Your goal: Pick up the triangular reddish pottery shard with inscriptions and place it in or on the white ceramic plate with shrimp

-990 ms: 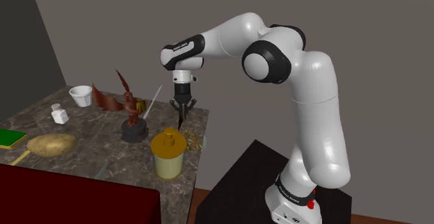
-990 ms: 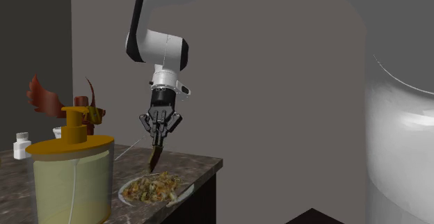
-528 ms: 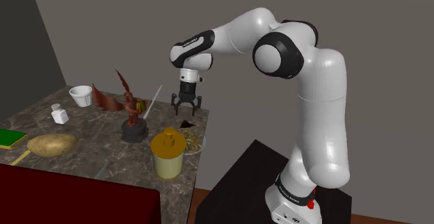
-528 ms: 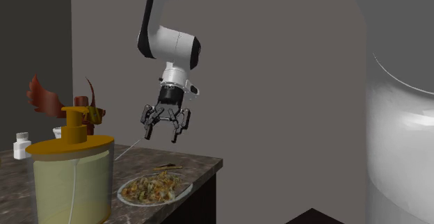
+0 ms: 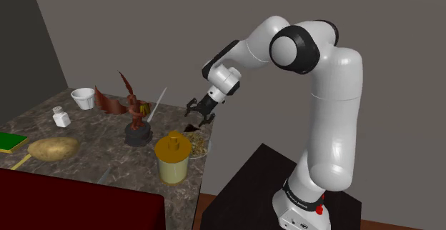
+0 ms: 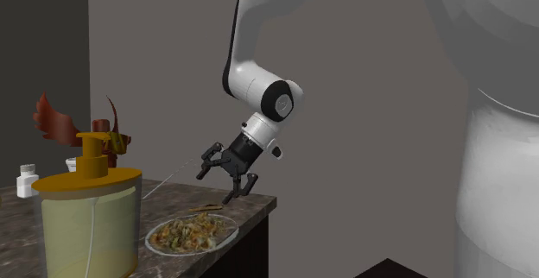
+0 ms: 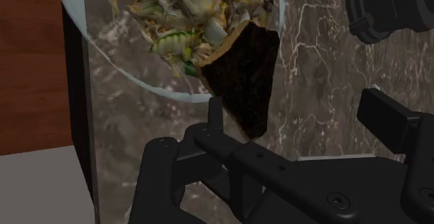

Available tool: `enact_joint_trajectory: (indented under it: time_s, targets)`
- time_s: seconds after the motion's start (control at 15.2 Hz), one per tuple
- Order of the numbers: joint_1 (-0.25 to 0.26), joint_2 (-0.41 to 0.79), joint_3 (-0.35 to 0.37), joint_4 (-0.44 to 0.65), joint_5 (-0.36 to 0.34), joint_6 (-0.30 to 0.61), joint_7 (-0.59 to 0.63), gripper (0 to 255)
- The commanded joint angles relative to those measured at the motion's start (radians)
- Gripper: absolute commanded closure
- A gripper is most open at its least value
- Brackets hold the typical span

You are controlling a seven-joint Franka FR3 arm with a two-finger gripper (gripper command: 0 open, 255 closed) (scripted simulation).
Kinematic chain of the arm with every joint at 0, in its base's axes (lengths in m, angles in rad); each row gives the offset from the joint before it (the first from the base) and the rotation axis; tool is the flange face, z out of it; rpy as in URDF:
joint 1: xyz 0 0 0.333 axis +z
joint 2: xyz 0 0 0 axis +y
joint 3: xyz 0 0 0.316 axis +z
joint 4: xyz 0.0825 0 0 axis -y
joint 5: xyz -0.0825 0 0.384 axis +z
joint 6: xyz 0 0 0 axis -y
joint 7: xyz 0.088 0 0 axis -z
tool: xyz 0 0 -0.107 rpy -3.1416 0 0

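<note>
On the dark marbled counter (image 5: 89, 161) I see a jar with a yellow lid (image 5: 172, 157) at the near edge, on the shoulder view's right. Just behind it stands a red-brown winged figurine (image 5: 131, 111) on a dark round base, and a thin white rod (image 5: 159, 98) slants up beside it. At the far corner is a white cup (image 5: 83, 98), with a small white bottle (image 5: 61, 116) a little nearer. A tan, potato-like lump (image 5: 53, 148) lies near the left, and a flat green thing (image 5: 10, 142) is at the left edge. A dark red box (image 5: 78, 200) stands in front. Behind is a grey wall (image 5: 143, 21).
</note>
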Motion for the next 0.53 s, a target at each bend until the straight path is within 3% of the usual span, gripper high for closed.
enact_joint_trajectory:
  time_s: [0.0,0.46]
  targets:
    - [0.002,0.019,0.014,0.000,0.038,0.016,-0.025,0]
    - [0.007,0.046,0.028,0.010,0.066,0.029,-0.037,0]
